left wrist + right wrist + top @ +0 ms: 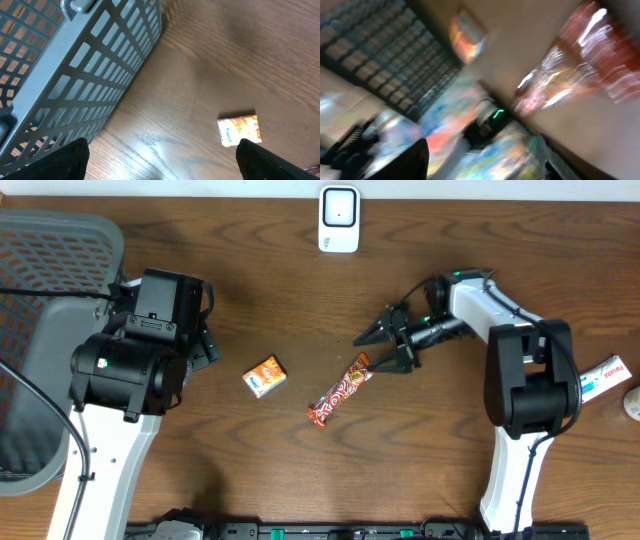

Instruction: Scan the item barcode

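1. My right gripper (383, 350) sits right of the table's (260, 280) centre, pointing left, with its two fingers spread apart and pinching nothing.
2. The candy bar (340, 390) lies flat on the wood, slanted, with its upper end just beside the nearer finger of that gripper. From overhead I cannot tell whether the two touch.
3. The right wrist camera is badly smeared. I make out the bar's red and orange wrapper (570, 65) at the upper right and two dark fingers at the bottom edge, well apart.
4. My left gripper (162, 162) hangs over the left part of the table, with its fingers (70, 160) spread wide at the two lower corners of its wrist view and nothing between them.
5. A small orange packet (265, 376) rests on the table between the two arms, left of the bar and apart from it. The left wrist view shows it (240, 130) near the right finger.
6. The grey basket (60, 240) stands at the left edge, beside the left arm.
7. A white device (339, 220) sits at the far edge, centre, well apart from the bar.
8. A white pack (603, 376) lies at the far right, beyond the right arm's base.
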